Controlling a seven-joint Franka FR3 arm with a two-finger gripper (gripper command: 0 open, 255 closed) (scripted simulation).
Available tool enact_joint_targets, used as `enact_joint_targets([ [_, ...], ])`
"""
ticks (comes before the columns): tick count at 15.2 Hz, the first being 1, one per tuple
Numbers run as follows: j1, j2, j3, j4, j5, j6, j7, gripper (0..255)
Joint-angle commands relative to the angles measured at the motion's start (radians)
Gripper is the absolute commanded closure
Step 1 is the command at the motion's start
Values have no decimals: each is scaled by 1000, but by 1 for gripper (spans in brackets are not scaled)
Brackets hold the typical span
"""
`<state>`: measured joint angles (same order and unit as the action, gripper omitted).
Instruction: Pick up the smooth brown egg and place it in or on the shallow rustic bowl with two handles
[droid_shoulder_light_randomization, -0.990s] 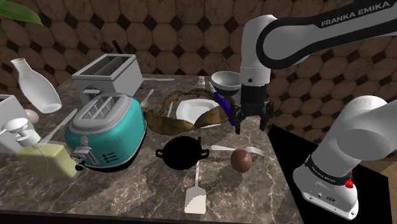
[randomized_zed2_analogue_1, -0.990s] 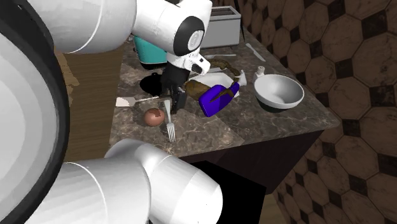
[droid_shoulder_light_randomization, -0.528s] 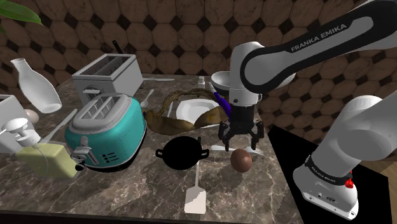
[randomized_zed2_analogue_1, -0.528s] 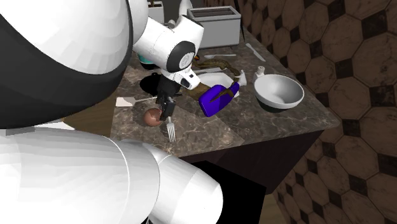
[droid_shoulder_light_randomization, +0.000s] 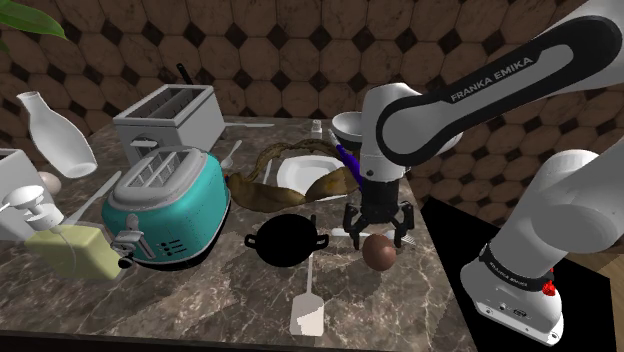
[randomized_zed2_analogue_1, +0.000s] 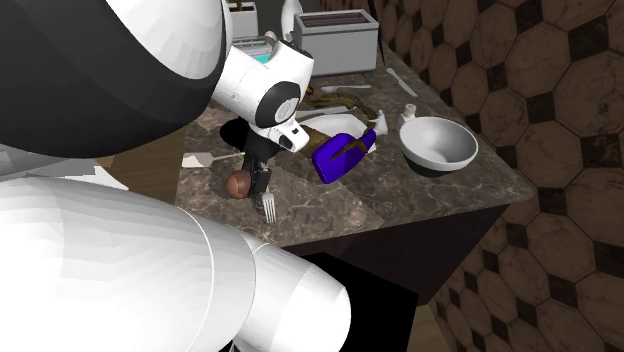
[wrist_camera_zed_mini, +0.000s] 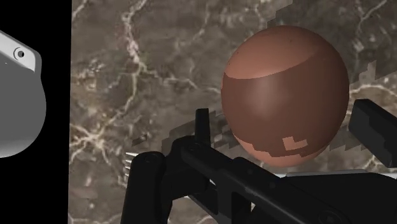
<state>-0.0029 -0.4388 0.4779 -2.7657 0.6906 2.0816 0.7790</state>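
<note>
The smooth brown egg (droid_shoulder_light_randomization: 379, 252) lies on the dark marble counter near its right edge in the shoulder view. My gripper (droid_shoulder_light_randomization: 377, 233) hangs open just over it, fingers spread to either side of the egg's top. In the wrist view the egg (wrist_camera_zed_mini: 286, 102) sits large between the two black fingers (wrist_camera_zed_mini: 372, 124), which stand apart from it. The shallow black bowl with two handles (droid_shoulder_light_randomization: 288, 241) rests on the counter a short way to the egg's left in the shoulder view. From the second exterior view the egg (randomized_zed2_analogue_1: 238, 184) shows beside the gripper (randomized_zed2_analogue_1: 259, 181).
A fork (droid_shoulder_light_randomization: 397, 237) lies right behind the egg and a white spatula (droid_shoulder_light_randomization: 307, 305) in front of the bowl. A teal toaster (droid_shoulder_light_randomization: 170, 205), silver toaster (droid_shoulder_light_randomization: 168, 115), white plate (droid_shoulder_light_randomization: 305, 172), white bowl (randomized_zed2_analogue_1: 438, 142) and blue object (randomized_zed2_analogue_1: 345, 155) crowd the counter.
The gripper has come down and toward the counter's front, from beside the plate to just above the egg. It stays open. The egg and bowl have not moved.
</note>
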Motion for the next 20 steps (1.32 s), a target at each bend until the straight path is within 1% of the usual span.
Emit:
enact_joint_targets([
  [1, 0, 1, 1, 0, 1, 2, 0, 0],
  [4, 0, 1, 1, 0, 1, 2, 0, 0],
  [5, 0, 1, 1, 0, 1, 2, 0, 255],
  [14, 0, 1, 1, 0, 1, 2, 0, 255],
  [20, -1, -72, -26, 33, -27, -101, 33, 255],
])
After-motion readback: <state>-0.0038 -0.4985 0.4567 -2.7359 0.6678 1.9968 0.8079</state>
